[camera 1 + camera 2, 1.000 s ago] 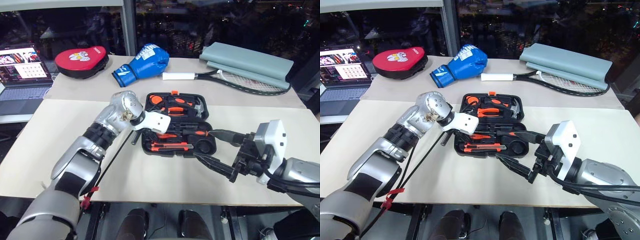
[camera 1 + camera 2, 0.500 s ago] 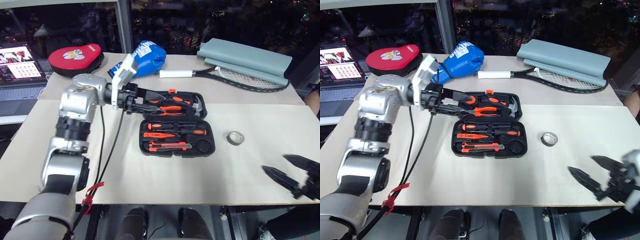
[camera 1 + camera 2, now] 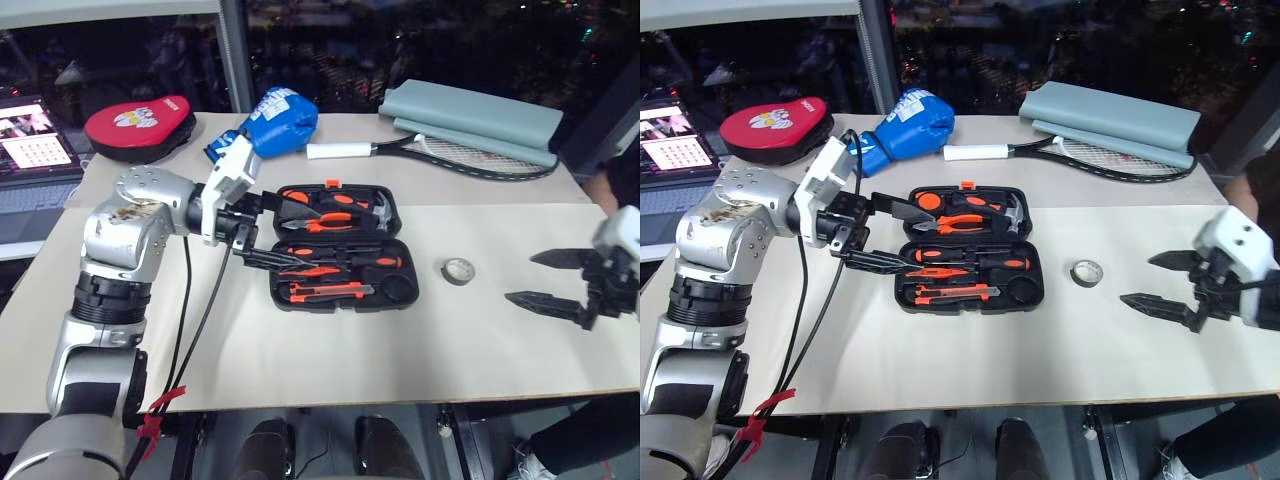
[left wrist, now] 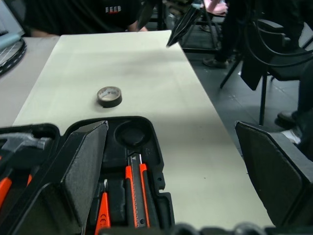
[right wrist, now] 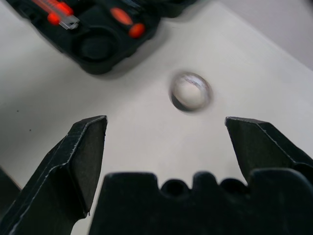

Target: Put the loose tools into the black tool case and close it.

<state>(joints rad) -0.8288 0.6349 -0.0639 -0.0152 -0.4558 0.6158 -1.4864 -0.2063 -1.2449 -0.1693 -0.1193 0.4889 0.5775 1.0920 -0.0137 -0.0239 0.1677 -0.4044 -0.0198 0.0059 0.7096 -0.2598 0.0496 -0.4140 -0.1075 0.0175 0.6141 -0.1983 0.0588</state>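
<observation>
Beige tabletop (image 3: 330, 340) carries the open black tool case (image 3: 338, 257) with screwdrivers and knife seated, while the small grey tape roll (image 3: 458, 270) lies loose just right of it, between the empty, wide-spread left gripper (image 3: 278, 228) and right gripper (image 3: 545, 278), so stowing and closing remain.

Red pad (image 3: 138, 126), blue glove (image 3: 268, 121), racket (image 3: 440, 153)

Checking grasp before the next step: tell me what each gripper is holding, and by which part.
Nothing is held. The left gripper stands open over the black tool case, and the right gripper is open beside the grey tape roll on the table.
</observation>
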